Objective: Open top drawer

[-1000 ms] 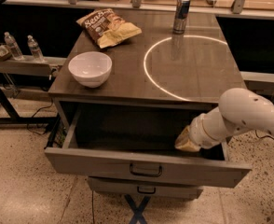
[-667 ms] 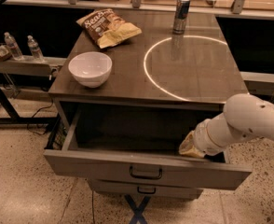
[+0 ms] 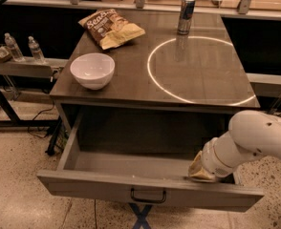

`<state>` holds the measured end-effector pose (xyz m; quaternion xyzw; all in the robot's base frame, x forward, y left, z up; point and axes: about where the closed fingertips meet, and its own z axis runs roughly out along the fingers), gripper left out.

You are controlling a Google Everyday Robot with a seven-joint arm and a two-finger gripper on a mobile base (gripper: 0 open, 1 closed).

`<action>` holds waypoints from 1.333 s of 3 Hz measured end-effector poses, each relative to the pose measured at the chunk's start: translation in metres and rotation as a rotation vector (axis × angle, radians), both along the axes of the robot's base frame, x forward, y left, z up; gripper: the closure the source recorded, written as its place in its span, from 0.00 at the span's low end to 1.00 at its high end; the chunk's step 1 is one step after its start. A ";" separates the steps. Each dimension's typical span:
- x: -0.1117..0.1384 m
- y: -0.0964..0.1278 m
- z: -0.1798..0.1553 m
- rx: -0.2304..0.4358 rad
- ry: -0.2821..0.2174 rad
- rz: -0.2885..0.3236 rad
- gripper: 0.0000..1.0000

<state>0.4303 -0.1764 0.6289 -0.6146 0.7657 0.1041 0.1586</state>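
The top drawer (image 3: 107, 187) stands pulled far out of the grey cabinet, its wide flat front facing me with a small dark loop handle (image 3: 148, 195) at the centre. Its deep grey box is open and looks empty. My white arm comes in from the right. The gripper (image 3: 200, 171) sits at the drawer's right end, just behind the top rim of the front panel, inside the box. Only its tan end shows behind the front panel.
On the cabinet top (image 3: 198, 87) are a white bowl (image 3: 92, 70) at front left, a chip bag (image 3: 111, 28) at the back left and a metal can (image 3: 185, 15) at the back. A side shelf with bottles (image 3: 12, 47) stands to the left. A dark X-shaped tape mark shows on the floor below the drawer.
The arm and gripper have moved toward me and slightly down with the drawer. The drawer looks farther out than before.
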 end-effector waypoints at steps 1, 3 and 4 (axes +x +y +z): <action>-0.027 -0.007 -0.001 -0.049 0.048 -0.008 1.00; -0.064 -0.010 0.009 -0.119 0.113 -0.014 1.00; -0.054 0.001 0.013 -0.093 0.097 0.007 1.00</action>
